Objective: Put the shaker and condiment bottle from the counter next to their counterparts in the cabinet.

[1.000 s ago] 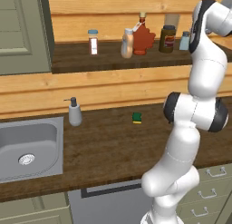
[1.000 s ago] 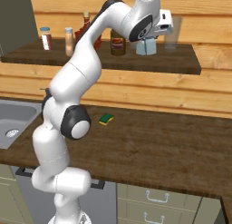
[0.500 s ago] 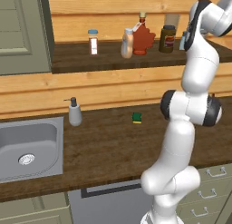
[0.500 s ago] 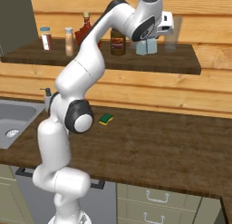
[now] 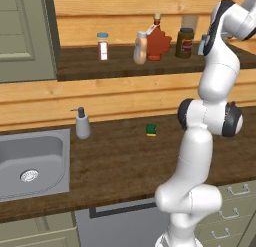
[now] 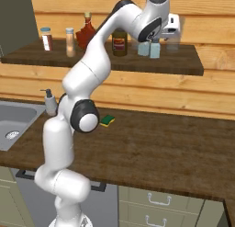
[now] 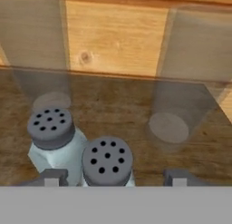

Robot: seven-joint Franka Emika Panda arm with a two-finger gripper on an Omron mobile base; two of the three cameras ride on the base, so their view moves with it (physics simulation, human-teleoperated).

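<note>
On the cabinet shelf [image 6: 183, 65] two pale blue-grey shakers stand side by side: one [image 7: 107, 162] between my fingertips, its twin [image 7: 50, 136] just left of it. From the right base they show as a pair, shaker [image 6: 155, 49] and twin [image 6: 143, 48]. My gripper [image 7: 115, 178] hangs over them, open, fingers wide apart and touching neither. The tan-orange condiment bottle [image 5: 140, 47] stands on the shelf beside the red maple-leaf bottle [image 5: 157, 41]; both also appear as bottle [image 6: 69, 41] and red bottle [image 6: 86, 35].
Two clear glasses [image 7: 190, 69] stand behind the shakers against the plank wall. A dark brown jar [image 5: 184, 42] and a blue-lidded clear jar [image 5: 103, 46] share the shelf. On the counter [image 5: 125, 166] are a soap dispenser [image 5: 82, 125], a green sponge [image 5: 151, 130] and the sink [image 5: 55, 141].
The arm's upper links have swung a little to the right, and the hand with the shaker under it has sunk slightly onto the shelf.
</note>
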